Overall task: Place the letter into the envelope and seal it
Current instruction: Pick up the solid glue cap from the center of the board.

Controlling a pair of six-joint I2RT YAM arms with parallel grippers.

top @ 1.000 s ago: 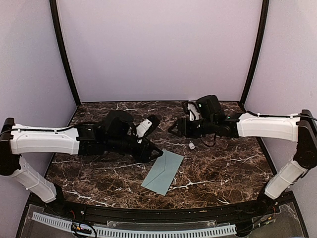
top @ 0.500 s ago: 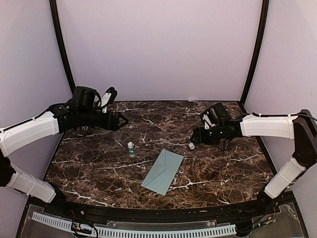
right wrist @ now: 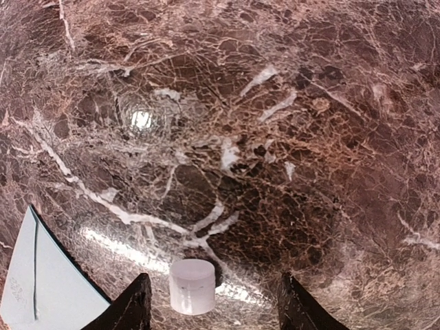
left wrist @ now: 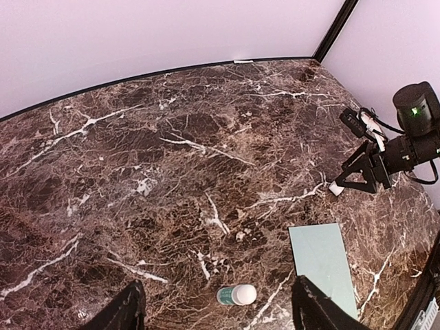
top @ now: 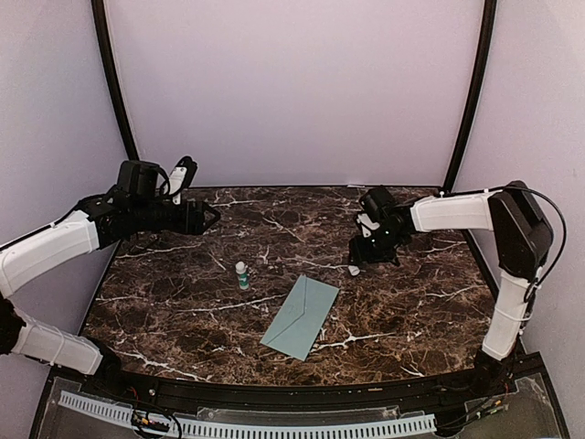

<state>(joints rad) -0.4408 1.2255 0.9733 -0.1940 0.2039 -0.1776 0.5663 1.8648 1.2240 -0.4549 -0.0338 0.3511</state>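
Note:
The pale teal envelope (top: 300, 317) lies flat and slantwise on the marble table, also seen in the left wrist view (left wrist: 320, 258) and at the edge of the right wrist view (right wrist: 38, 282). The letter is not in view. My left gripper (top: 207, 218) hovers open at the rear left, far from the envelope, with nothing between its fingers (left wrist: 130, 308). My right gripper (top: 364, 254) points down, open, just behind the envelope's far corner. A small white cap (right wrist: 192, 285) stands on the table between its fingers (right wrist: 297, 308), untouched.
A small glue bottle (top: 241, 274) with a teal label and white top stands upright left of the envelope, seen from above as the bottle (left wrist: 237, 295). The white cap (top: 353, 269) sits near the envelope's far corner. Purple walls and black posts enclose the table.
My left arm has pulled back from the envelope's corner to the rear left, leaving the glue bottle standing. My right gripper has swung down over the white cap.

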